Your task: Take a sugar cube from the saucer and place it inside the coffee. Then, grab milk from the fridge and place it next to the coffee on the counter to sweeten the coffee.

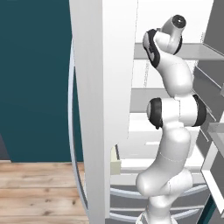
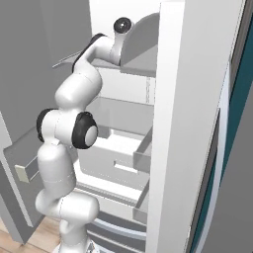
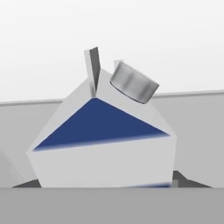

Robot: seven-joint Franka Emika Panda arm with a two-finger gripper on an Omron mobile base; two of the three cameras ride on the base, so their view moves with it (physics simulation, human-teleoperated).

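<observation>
The milk [image 3: 103, 144] sits very near in the hand view, a white carton with a blue panel, a folded top ridge and a silver cap [image 3: 133, 82]. My gripper [image 3: 103, 183] straddles its lower body. One dark fingertip [image 3: 27, 184] lies against its left side and the other against its right, so the jaws are shut on the carton. It stands on a pale shelf inside the fridge [image 1: 105, 87], whose interior [image 2: 123, 148] is open. In both base views my arm reaches up into the upper shelf area.
One open fridge door with racks stands close on my right and the other on my left. White shelves [image 1: 144, 127] and grey lower drawers [image 2: 118, 222] lie below the arm. A wooden floor [image 1: 39, 192] and a teal wall [image 1: 35, 78] are to the left.
</observation>
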